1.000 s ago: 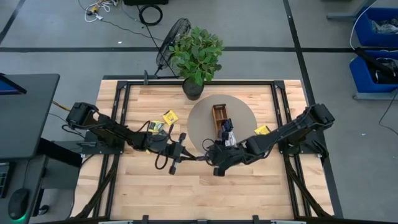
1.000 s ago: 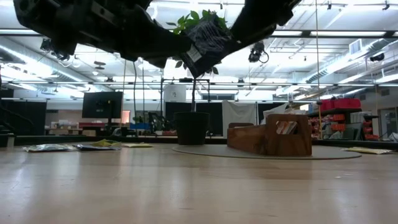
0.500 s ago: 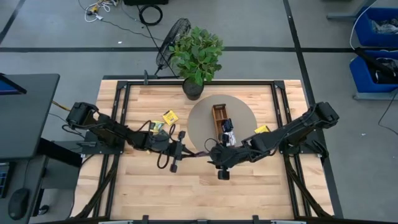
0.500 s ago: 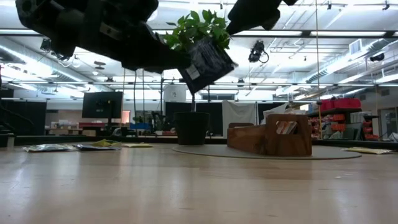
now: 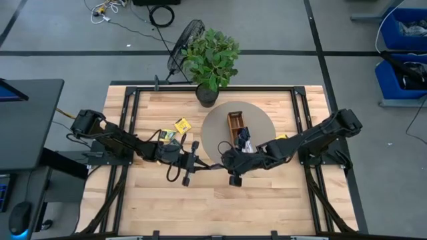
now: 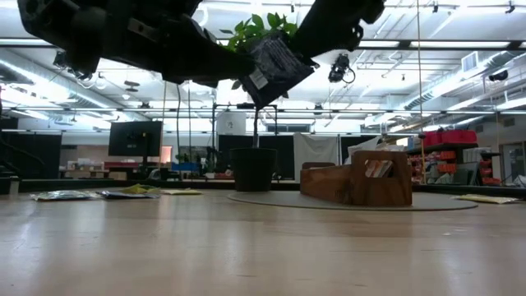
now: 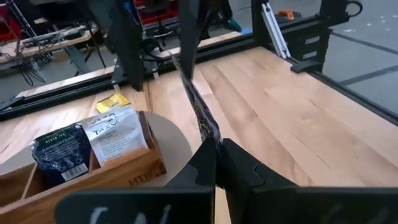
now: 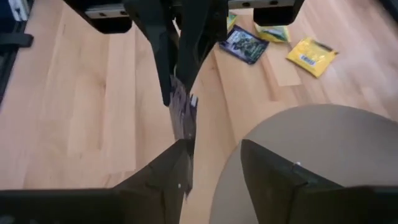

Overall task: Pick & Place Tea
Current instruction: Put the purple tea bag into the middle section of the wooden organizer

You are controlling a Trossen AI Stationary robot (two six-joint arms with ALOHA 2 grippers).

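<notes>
While we look down on the pale wooden counter (image 5: 267, 193), the left end effector (image 5: 215, 165) hangs in mid-air with its two dark fingers clamped on one edge of a dark navy flat tea sachet (image 6: 271, 70), which stands edge-up between the two arms. Right across from it, the right end effector (image 5: 225, 162) meets the same sachet from the other side: its fingers are parted, one (image 8: 163, 171) touching the sachet's edge and the other (image 8: 273, 171) standing well clear, so we see no closed grip there. Just behind the right end effector sits a long brown wooden compartment tray (image 5: 235, 124) on a round grey mat (image 5: 261, 120); in the left wrist view, a dark navy sachet (image 7: 62, 149) and a white one (image 7: 115, 130) stand upright in neighbouring compartments of the tray. Behind the left end effector, loose on the counter, lie a green-and-black sachet (image 8: 243, 42) and two yellow sachets (image 8: 313, 55), one of them partly hidden. Another yellow sachet (image 5: 281, 139) lies beside the right arm, near the mat's edge. A potted green plant (image 5: 210, 57) stands at the counter's far edge.
</notes>
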